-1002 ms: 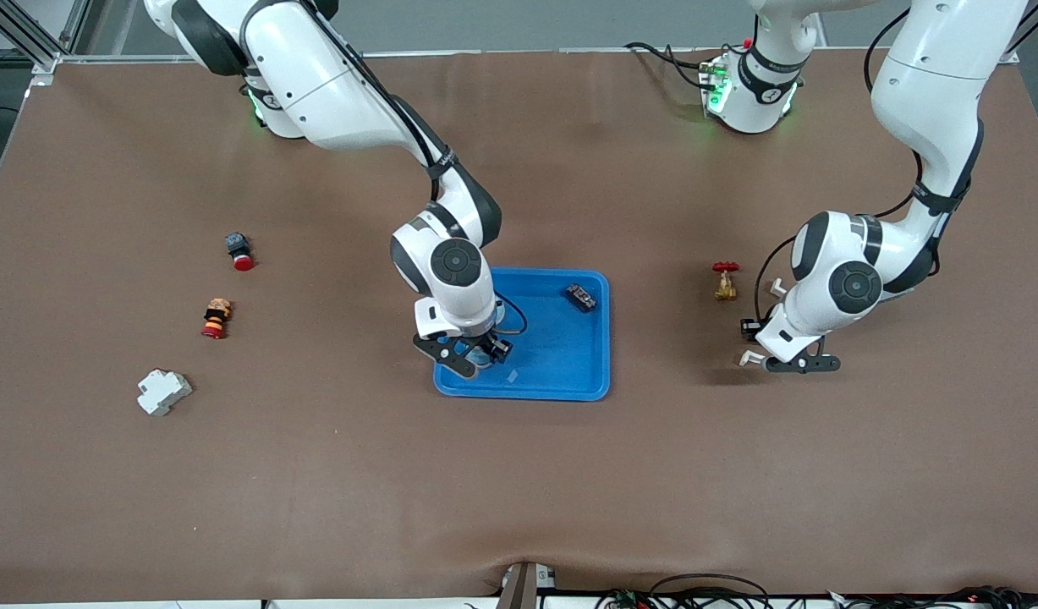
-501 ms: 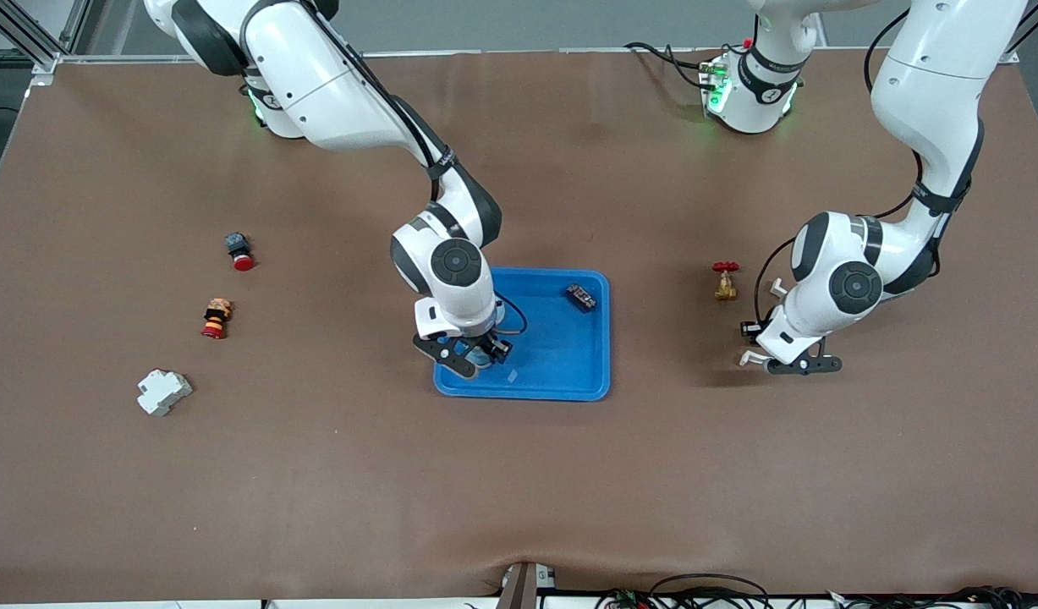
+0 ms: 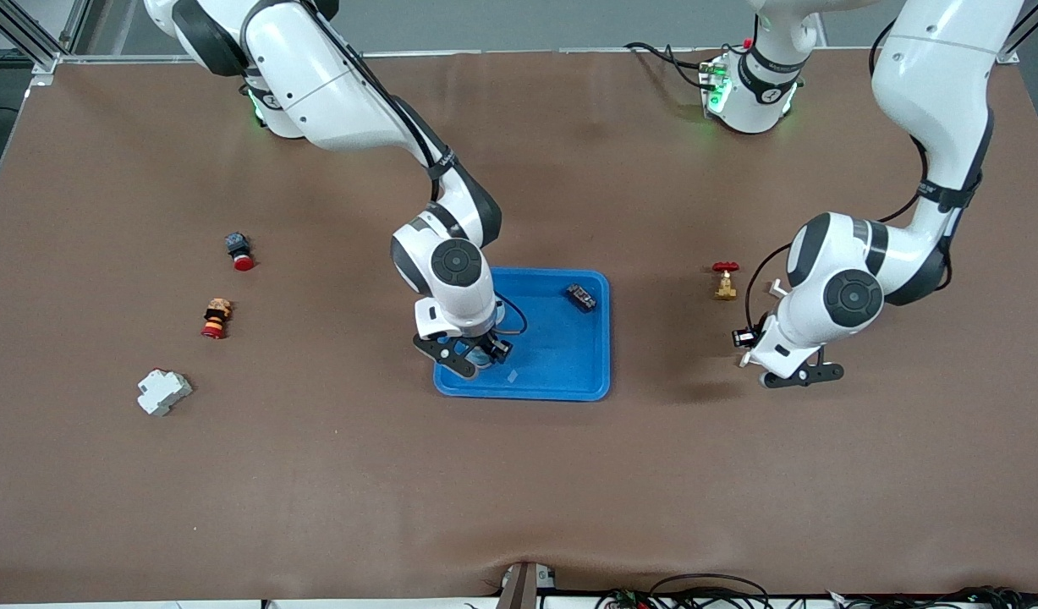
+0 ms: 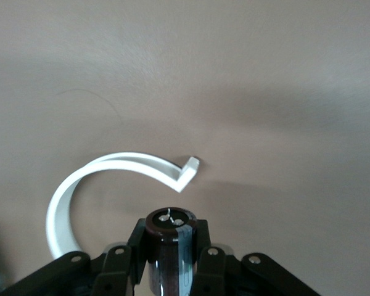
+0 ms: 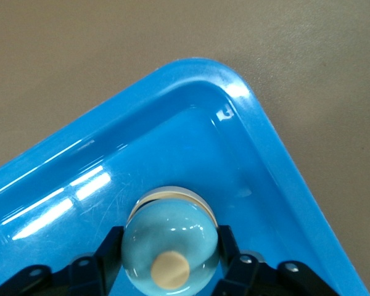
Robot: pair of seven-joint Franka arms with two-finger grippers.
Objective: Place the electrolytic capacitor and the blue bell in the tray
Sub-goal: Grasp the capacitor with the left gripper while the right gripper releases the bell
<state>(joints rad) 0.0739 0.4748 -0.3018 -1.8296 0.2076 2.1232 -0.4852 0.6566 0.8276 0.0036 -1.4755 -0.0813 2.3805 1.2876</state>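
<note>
Lifted a bit over the tabletop (image 3: 315, 474), left claw (image 4: 168, 262) pinching capacitor (image 4: 169, 243); right claw (image 5: 169, 256) around blue bell (image 5: 170, 242) in tray (image 3: 569, 355), grip unclear.

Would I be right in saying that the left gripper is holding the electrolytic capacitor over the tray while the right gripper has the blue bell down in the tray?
Not quite. The left gripper is shut on the electrolytic capacitor, but over bare table toward the left arm's end, not over the tray; the left wrist view shows only brown table and a white curved strip beneath. The right gripper does have the blue bell in the tray.
</note>
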